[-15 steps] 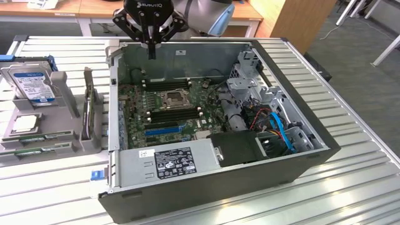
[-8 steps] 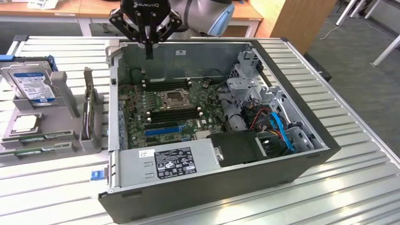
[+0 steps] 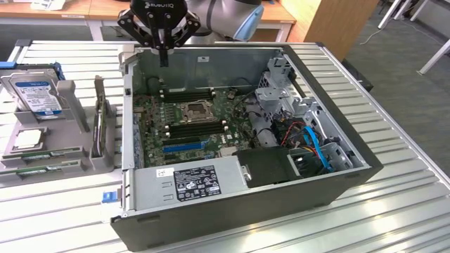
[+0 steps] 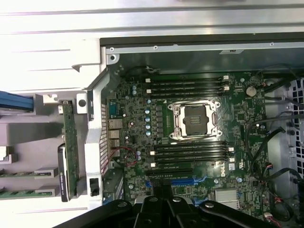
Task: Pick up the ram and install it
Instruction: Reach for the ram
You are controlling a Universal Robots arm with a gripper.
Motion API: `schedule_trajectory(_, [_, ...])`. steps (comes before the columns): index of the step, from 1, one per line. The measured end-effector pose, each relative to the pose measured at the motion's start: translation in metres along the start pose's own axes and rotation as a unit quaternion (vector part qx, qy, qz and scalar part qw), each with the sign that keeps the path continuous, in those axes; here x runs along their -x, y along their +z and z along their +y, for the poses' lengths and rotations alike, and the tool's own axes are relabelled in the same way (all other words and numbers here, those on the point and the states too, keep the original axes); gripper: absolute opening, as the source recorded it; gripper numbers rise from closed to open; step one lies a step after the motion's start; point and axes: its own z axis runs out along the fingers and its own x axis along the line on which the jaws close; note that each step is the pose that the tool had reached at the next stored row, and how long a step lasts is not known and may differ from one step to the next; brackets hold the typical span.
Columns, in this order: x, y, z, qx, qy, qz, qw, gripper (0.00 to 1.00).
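Gripper [image 3: 164,59] body reads ROBOTIQ. Fingers are fully closed with nothing held, over the far edge of the open PC case [image 3: 246,211]. Ram [image 3: 46,154] is two thin green sticks, flat at the near edge of the gray holder [image 3: 74,108]. Text on the hard drive [image 3: 31,95] and PSU label [image 3: 197,182] is too small to read.

Exterior view: high and set back, looking obliquely down on the whole open case [image 3: 246,216] on the worktop [image 3: 401,211], my pincer [image 3: 163,62] at its 12 o'clock. Wrist view: much nearer, facing straight down from my wrist. Shared: the motherboard [image 3: 151,126].
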Motion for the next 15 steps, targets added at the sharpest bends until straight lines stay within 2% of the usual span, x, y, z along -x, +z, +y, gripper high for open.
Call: schedule_trajectory(15, [-0.018, -0.0005, -0.0013, 0.0000, 0.000, 0.0000, 1.0000, 0.10])
